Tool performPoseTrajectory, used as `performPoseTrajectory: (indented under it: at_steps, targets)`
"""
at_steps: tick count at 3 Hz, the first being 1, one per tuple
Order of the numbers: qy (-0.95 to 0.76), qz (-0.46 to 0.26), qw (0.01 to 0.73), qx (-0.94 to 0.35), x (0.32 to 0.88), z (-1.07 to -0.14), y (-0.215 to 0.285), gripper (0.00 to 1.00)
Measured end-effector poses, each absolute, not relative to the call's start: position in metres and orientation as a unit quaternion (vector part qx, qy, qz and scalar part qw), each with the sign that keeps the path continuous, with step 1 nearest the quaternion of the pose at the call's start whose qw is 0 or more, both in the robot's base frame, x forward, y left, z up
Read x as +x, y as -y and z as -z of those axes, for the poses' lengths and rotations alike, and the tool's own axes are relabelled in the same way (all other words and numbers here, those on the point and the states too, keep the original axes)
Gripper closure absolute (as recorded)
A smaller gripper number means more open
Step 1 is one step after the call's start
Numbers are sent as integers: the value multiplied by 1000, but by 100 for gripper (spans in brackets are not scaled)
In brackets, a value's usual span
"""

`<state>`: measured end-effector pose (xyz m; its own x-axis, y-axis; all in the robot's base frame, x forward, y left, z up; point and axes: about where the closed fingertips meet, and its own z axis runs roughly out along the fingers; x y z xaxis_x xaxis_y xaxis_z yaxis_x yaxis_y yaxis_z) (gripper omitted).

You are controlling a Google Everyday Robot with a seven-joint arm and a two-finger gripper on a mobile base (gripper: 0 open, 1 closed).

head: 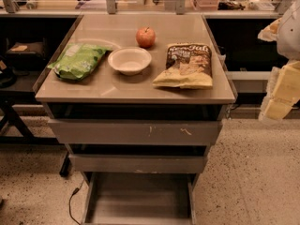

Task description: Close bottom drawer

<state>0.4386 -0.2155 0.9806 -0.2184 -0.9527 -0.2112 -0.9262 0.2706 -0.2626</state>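
Bottom drawer (138, 198) is pulled well out at the lower edge of view, tray floor bare, front panel cut off from us. Risks as we judge them: an off-centre push could rack it on its rails; coming down too close in could clip the middle drawer front (138, 164) jutting above it; a hard shove could jolt the desk (117, 90) and roll the apple (146, 37). Gripper (281, 95) hangs at the right edge, raised beside the desk and well apart from the drawer. It's open.
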Motion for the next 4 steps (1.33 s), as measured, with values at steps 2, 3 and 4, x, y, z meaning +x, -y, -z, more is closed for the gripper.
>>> performPoseTrajectory:
  at_steps: [2, 3, 4]
  targets:
    - [-780, 40, 166, -603, 439, -981, 215, 18]
    - [-779, 40, 166, -603, 439, -981, 215, 41]
    - [-779, 40, 166, -603, 439, -981, 215, 64]
